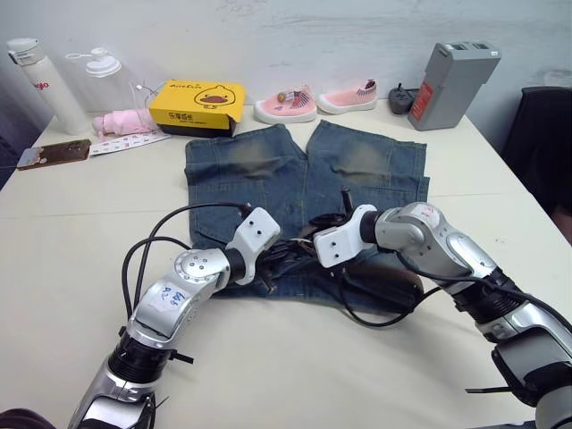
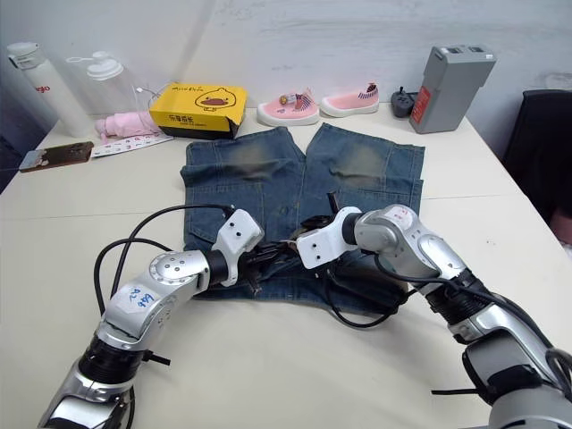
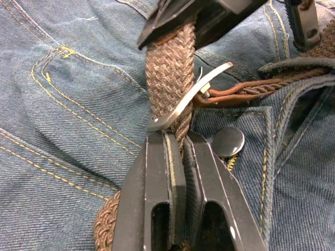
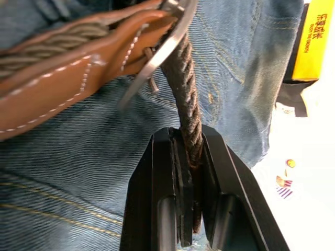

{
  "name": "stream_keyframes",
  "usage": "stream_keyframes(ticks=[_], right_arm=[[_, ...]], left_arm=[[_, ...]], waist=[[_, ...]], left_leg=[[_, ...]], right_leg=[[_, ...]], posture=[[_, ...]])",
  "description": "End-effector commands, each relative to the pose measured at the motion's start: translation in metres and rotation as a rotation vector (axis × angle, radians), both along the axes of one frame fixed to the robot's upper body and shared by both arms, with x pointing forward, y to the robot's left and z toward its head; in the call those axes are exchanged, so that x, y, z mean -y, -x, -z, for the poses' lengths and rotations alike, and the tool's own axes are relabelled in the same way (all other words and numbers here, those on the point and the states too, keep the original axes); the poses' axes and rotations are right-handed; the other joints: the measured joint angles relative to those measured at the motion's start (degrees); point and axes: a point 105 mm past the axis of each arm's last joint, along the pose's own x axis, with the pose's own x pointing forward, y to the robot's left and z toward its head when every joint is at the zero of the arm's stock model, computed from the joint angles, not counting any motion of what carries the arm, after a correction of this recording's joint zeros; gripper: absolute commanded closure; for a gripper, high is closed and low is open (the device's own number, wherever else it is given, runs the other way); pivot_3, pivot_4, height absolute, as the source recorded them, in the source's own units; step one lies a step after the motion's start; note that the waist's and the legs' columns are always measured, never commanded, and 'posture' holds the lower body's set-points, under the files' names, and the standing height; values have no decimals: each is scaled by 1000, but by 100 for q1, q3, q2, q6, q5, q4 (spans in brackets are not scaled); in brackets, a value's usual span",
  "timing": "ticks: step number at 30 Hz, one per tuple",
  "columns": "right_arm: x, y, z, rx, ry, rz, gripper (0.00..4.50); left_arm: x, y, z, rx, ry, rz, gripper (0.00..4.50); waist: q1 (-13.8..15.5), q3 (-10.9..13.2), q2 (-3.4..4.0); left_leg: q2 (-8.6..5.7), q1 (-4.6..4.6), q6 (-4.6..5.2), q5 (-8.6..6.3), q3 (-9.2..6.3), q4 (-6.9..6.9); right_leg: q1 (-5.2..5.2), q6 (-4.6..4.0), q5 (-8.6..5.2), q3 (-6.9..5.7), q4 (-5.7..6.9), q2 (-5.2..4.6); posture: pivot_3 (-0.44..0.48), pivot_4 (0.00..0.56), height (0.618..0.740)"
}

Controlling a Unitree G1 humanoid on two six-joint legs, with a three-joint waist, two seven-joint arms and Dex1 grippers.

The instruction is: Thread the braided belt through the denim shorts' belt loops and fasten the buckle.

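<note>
The denim shorts (image 1: 304, 170) lie flat on the white table, legs pointing away and waistband towards me. Both grippers meet over the middle of the waistband. My left gripper (image 3: 180, 141) is shut on the braided belt (image 3: 170, 78) just below the silver buckle (image 3: 183, 104), through whose frame the strap passes. My right gripper (image 4: 188, 138) is shut on the same strap (image 4: 186, 99) on the other side of the buckle (image 4: 167, 47), beside the belt's brown leather end (image 4: 78, 68). A metal snap button (image 3: 229, 142) shows by the fly. I cannot pick out the belt loops.
Along the back edge stand two bottles (image 1: 36, 80), a yellow box (image 1: 197, 107), pink cloth (image 1: 121, 122), small pink shoes (image 1: 286, 105) and a grey device (image 1: 451, 85). A phone (image 1: 54, 154) lies at the left. A dark chair (image 1: 545, 143) stands beyond the table's right edge.
</note>
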Motion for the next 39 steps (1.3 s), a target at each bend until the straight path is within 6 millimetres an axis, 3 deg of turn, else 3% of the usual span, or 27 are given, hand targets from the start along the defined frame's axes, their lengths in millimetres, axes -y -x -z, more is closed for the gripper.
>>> stream_keyframes(ticks=[1,6,10,13,15,16,19,22,26,28,30,35,38,39], right_arm=[[2,1,-19,16,-121,71,4500],[7,2,-24,1,-223,170,4500],[11,3,-24,-3,-272,228,4500],[15,4,-27,4,-315,271,4500],[18,5,-30,12,-344,288,4500],[19,6,-32,21,-362,296,4500],[29,9,-40,50,-412,325,4500],[53,13,-55,81,-487,384,4500],[88,22,-77,97,-570,445,4500],[95,26,-83,94,-601,451,4500],[95,31,-89,88,-630,431,4500],[52,41,-76,27,-558,291,4500],[35,38,-63,3,-521,279,4500],[32,35,-59,-2,-507,294,4500]], left_arm=[[-9,9,-22,-41,128,29,2730],[-56,34,-49,-131,277,137,2730],[-95,17,-62,-128,321,58,2730],[-117,-7,-56,-128,257,-25,3584],[-123,-19,-46,-136,181,-35,4454],[-126,-26,-39,-145,149,-45,4454],[-130,-37,-17,-177,44,-36,4454],[-130,-35,4,-214,-49,13,4454],[-131,-36,16,-221,-86,36,4454],[-130,-36,17,-215,-90,43,4454],[-130,-37,17,-199,-97,49,4454],[-120,-43,-1,-97,-62,65,4454],[-109,-41,-24,-3,-33,102,4454],[-102,-39,-39,23,31,121,4155]], waist=[[-10,0,0],[-86,-1,2],[-109,-5,6],[-66,-8,1],[-67,-11,-2],[-70,-11,-2],[-86,-13,-3],[-103,-13,-4],[-91,-15,-2],[-94,-17,-3],[-96,-19,-3],[-102,-20,0],[-103,-19,-1],[-97,-19,-1]], left_leg=[[0,-1,0,0,-8,0],[1,0,-1,0,-16,-4],[11,3,-10,0,-25,-2],[4,2,-13,2,-30,4],[-3,2,-12,2,-31,5],[-10,2,-10,2,-29,6],[-24,-1,-3,-1,-31,5],[-25,-4,5,-6,-31,5],[-29,-7,8,-9,-32,5],[-30,-5,9,-9,-30,5],[-27,-1,8,-8,-29,5],[-20,-2,6,-2,-26,5],[-16,-5,4,-1,-31,5],[-17,-9,4,0,-31,5]], right_leg=[[0,0,0,-2,3,0],[-1,-3,-1,-4,6,3],[-6,-28,-14,-4,16,0],[-4,-35,-18,-3,16,-1],[-1,-37,-18,-4,18,0],[-1,-37,-19,-1,28,-3],[-4,-37,-18,4,36,-5],[-5,-37,-18,4,37,-7],[-7,-36,-18,5,33,-12],[-4,-36,-18,7,29,-13],[-2,-36,-18,6,16,-15],[-2,-36,-19,7,8,-19],[-2,-36,-18,7,6,-17],[-4,-35,-18,6,7,-16]], posture=[[0,150,624],[0,150,624],[0,150,624],[0,150,624],[0,150,624],[0,150,624],[0,150,624],[0,150,624],[0,150,624],[0,150,624],[0,150,624],[0,150,624],[0,150,624],[0,150,624]])
